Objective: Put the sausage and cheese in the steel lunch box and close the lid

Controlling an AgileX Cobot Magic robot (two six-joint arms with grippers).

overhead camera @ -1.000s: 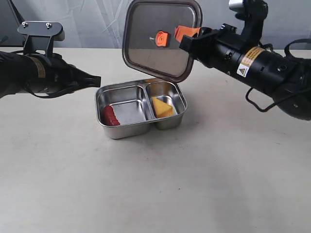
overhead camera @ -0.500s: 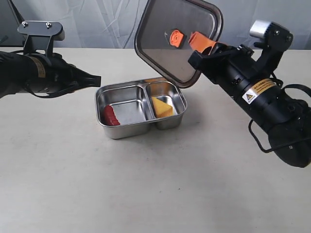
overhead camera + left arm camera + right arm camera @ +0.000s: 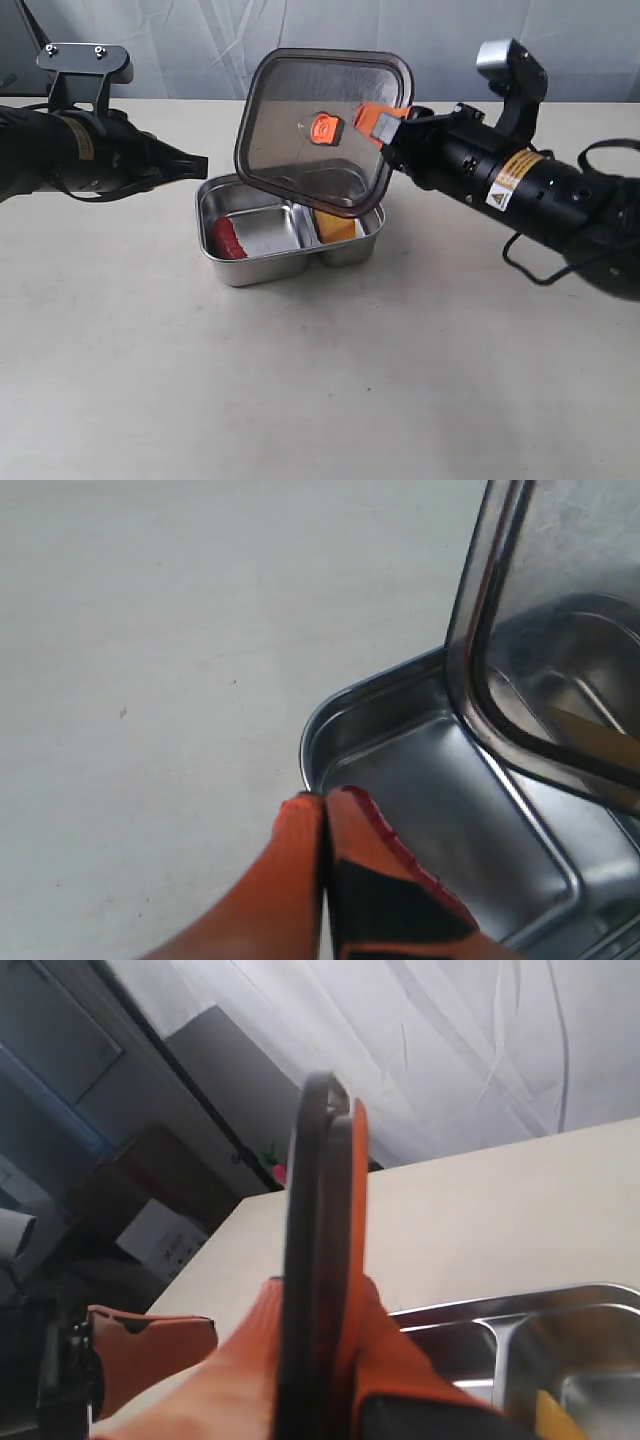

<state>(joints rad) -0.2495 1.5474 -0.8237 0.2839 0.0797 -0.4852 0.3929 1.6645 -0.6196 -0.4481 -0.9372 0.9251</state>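
The steel lunch box (image 3: 255, 272) stands open on the table. The red sausage (image 3: 227, 238) lies in its larger compartment and the yellow cheese (image 3: 338, 228) in the smaller one. My right gripper (image 3: 375, 124) is shut on the dark lid (image 3: 315, 160) at its right edge. The lid hangs tilted over the back of the box, orange valve tab facing the camera. The right wrist view shows the lid (image 3: 315, 1250) edge-on between the orange fingers (image 3: 385, 1345). My left gripper (image 3: 196, 163) is shut and empty, just left of the box; its tips (image 3: 322, 802) hover by the box rim (image 3: 325, 712).
The beige table (image 3: 320, 400) stretches bare in front of the box. A white curtain (image 3: 200, 45) hangs behind the table. A dark monitor edge (image 3: 18, 45) stands at the far left behind the left arm.
The right arm has swung the lid down and to the left, from high and steeply raised to tilted low over the box. The left arm has not moved.
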